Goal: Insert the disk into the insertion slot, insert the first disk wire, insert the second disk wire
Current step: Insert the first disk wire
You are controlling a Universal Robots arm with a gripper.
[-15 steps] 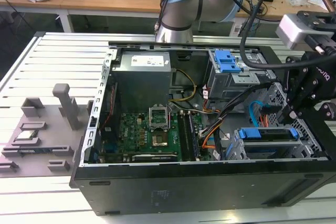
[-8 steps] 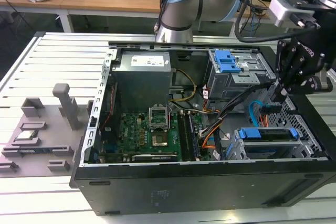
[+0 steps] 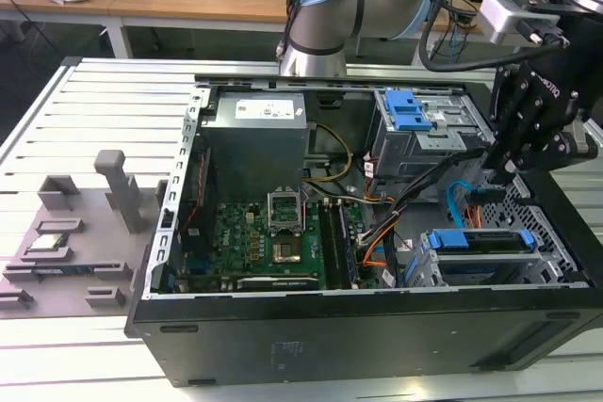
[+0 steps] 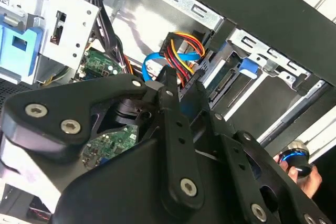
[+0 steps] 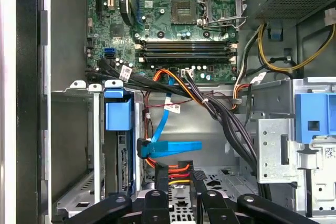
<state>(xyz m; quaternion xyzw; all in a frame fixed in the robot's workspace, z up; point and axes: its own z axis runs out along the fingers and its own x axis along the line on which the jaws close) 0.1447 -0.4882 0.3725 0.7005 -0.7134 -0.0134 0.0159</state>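
The disk [image 3: 480, 242], with its blue bracket [image 5: 116, 115], sits inside the insertion slot [image 3: 429, 268] at the front corner of the open computer case. My gripper [image 5: 179, 176] hangs just behind the disk's rear end. It is shut on the plug of a red, yellow and orange disk wire [image 5: 178, 168], which fans out from the fingertips [image 4: 168, 80] in the second wrist view. A flat blue disk wire [image 5: 170, 148] bends with its end against the disk's rear edge; I cannot tell whether it is seated. In the exterior view the gripper [image 3: 499, 168] is above the slot.
A taller grey cage with a blue latch [image 3: 413, 112] stands beside the gripper. A bundle of black cables [image 5: 220, 114] crosses from the motherboard [image 3: 273, 242] toward the cage. A person's hand [image 4: 303, 170] is at the case's outer edge. Grey fixtures [image 3: 66, 233] lie on the table.
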